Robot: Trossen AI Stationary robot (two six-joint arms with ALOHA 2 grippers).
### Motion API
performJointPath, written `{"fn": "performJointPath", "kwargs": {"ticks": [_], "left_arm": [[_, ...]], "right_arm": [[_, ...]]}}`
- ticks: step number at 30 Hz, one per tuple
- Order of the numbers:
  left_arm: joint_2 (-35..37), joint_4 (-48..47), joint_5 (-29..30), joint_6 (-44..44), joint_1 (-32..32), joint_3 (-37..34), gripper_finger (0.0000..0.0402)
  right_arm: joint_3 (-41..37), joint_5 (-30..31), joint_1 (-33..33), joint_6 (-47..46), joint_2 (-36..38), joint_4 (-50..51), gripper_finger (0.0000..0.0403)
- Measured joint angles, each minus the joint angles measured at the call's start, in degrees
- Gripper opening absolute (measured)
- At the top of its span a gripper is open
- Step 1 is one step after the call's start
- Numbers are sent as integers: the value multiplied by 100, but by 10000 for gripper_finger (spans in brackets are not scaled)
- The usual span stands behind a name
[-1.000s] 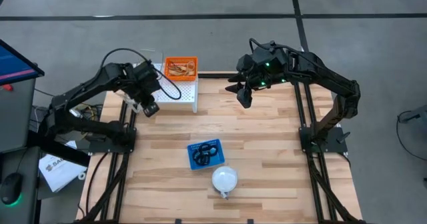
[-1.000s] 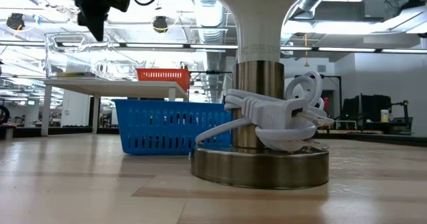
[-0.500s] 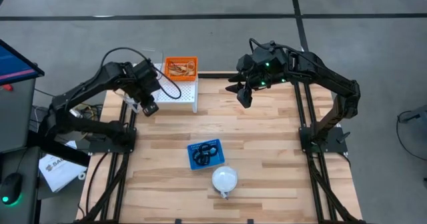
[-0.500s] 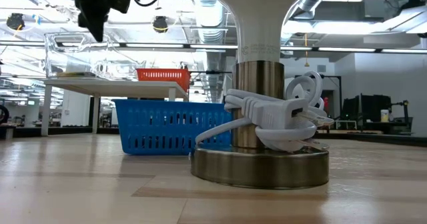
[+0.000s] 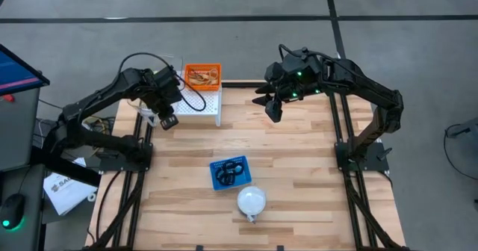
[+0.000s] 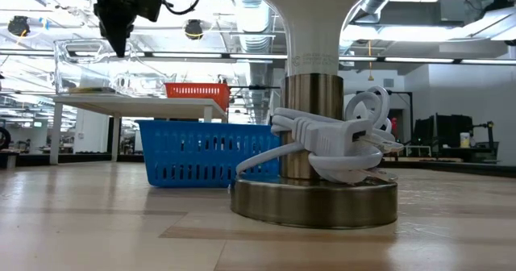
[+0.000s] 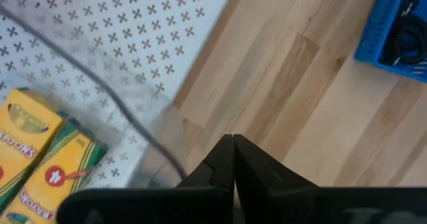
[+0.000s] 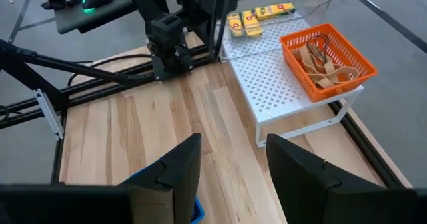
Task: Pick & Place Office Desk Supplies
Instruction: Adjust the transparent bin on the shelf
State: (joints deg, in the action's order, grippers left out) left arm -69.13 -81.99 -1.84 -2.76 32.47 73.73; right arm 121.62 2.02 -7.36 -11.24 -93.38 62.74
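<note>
Left gripper (image 5: 169, 120), fingers pressed together & empty, hovers by the white rack (image 5: 202, 101) at table's far edge; right gripper (image 5: 272, 109) hangs spread, empty, nearby. Rubber bands (image 5: 202, 76) sit in orange basket (image 5: 202, 75) on rack, black rings (image 5: 226, 176) in blue basket (image 5: 229, 172) mid-table. Risk: closed fingers could clip the rack edge.

white perforated shelf (image 5: 203, 101) at table's far edge | white dome lamp (image 5: 252, 201) beside blue basket (image 5: 229, 172)

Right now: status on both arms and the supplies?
Left gripper shut, empty, beside white perforated shelf. Right gripper open, empty, hovering. Rubber bands in orange basket. Nothing blocking.
</note>
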Motion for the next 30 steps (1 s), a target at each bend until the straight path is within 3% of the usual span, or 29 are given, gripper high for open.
{"fn": "performJointPath", "kwargs": {"ticks": [9, 16, 25, 30], "left_arm": [[-133, 390, -23, -185, 231, 0, 0], [-128, 856, -423, -177, 406, 0, 0], [267, 885, -663, 597, 382, 406, 0], [562, 279, 781, 1238, 404, 907, 0]], "right_arm": [[0, 0, 26, -64, 0, 29, 166], [1, 0, 24, -79, 0, 28, 166], [0, 0, 24, -82, 0, 24, 166], [1, 0, 27, -62, 0, -55, 166]]}}
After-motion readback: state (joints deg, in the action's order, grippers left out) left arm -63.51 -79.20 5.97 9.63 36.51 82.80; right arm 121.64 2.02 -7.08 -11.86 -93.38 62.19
